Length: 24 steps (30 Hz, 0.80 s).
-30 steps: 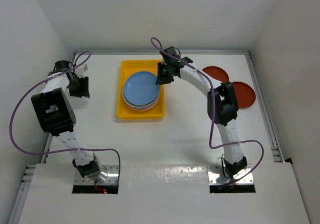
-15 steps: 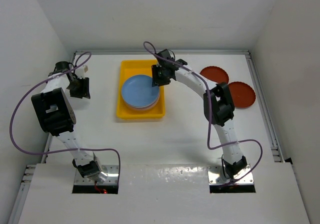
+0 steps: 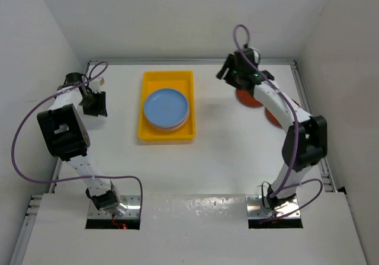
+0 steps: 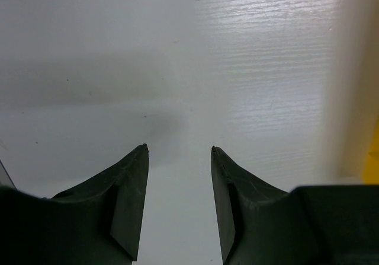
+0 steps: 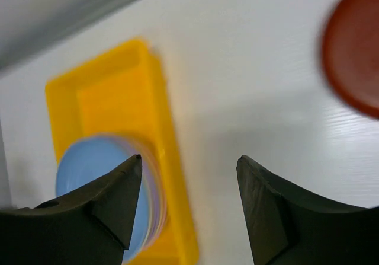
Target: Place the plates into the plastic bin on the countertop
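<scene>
Your stack of round plastic plates (image 3: 166, 105), light blue on top, lies inside the bright yellow rectangular plastic bin (image 3: 169, 79); two dark red plates (image 3: 247, 98) wait on the white countertop (image 3: 219, 146) right of the bin; your right gripper (image 5: 188, 158) hovers over them, jaws apart and empty; your left gripper (image 4: 179, 149), left of the bin, gapes empty too.

The countertop (image 3: 225, 158) I worked over was flat, white and bare across its near half. Left of centre, toward the back wall, the yellow bin (image 3: 166, 136) sat flat on it, its long sides running front to back. At the back right a dark red plate (image 3: 247, 101) lay on the surface, with a second red plate (image 3: 272, 118) close by, nearer the right wall; both showed only in part from above.
</scene>
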Each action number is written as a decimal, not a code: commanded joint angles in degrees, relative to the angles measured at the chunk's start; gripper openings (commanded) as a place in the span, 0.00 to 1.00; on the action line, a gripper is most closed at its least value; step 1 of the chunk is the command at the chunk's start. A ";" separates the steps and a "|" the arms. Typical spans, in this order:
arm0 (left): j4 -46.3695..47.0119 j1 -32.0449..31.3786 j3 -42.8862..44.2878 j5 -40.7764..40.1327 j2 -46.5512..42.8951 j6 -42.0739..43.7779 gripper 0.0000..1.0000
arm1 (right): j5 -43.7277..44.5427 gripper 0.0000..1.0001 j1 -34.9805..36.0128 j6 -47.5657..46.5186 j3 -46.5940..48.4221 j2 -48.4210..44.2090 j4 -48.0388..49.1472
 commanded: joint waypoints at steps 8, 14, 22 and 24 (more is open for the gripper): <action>0.64 0.41 0.39 1.72 -1.44 0.49 0.49 | 15.37 0.61 -13.56 29.88 -20.96 -0.83 4.55; 0.64 0.41 -0.13 1.72 -1.44 0.49 0.49 | 21.96 0.56 -16.38 34.54 -15.00 5.05 -0.63; 1.17 0.41 -0.66 1.19 -1.44 0.49 0.49 | 17.86 0.49 -19.28 40.34 -9.97 13.66 -6.17; 1.17 0.41 -0.66 1.19 -1.44 0.49 0.49 | 17.50 0.46 -19.54 40.43 -8.84 14.73 -6.96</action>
